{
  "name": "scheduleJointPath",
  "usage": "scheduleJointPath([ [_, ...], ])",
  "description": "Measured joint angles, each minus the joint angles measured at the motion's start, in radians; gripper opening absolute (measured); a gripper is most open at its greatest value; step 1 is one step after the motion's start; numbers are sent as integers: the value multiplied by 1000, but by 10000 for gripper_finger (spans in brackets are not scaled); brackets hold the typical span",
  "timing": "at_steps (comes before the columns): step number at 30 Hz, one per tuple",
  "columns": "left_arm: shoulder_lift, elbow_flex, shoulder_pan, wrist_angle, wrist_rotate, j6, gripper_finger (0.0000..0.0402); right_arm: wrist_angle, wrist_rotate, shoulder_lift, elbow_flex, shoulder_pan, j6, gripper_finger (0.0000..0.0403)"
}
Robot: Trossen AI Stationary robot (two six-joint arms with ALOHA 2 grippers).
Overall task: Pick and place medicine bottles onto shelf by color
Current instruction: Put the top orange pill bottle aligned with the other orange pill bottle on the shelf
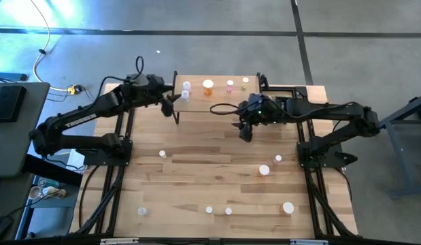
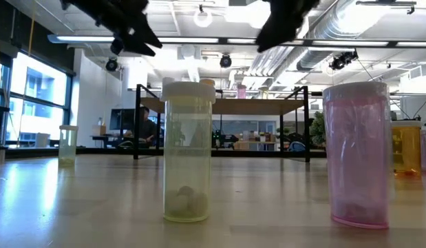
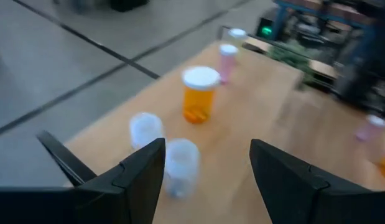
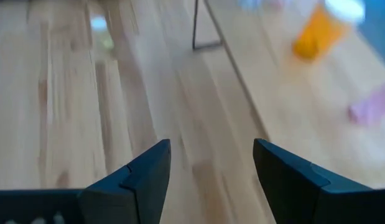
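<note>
Spread and empty, the left gripper [image 1: 171, 103] is held by the shelf [image 1: 217, 102] at upper centre beside two clear bottles [image 1: 186, 90], so a placing step seems finished and another bottle must be fetched next.

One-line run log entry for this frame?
left gripper: open, empty, over shelf by clear bottles | right gripper: open, empty, off shelf front | loose bottles on table

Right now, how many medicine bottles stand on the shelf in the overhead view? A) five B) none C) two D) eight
A: on the shelf stand two clear bottles at its left end, one orange bottle, one pink bottle and one pale yellow-green bottle; the rest are scattered on the table.
</note>
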Motion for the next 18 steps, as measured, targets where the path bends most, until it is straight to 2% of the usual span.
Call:
scheduleJointPath([
  [3, -43, 0, -15, -56, 42, -2, 225, -85, -18, -27, 0, 0, 42, 220],
  [8, -83, 0, -57, -104, 38, -1, 225, -134, -98, -36, 0, 0, 127, 220],
  [18, -90, 0, -85, -106, 27, -11, 225, -412, -74, -37, 0, 10, 211, 241],
])
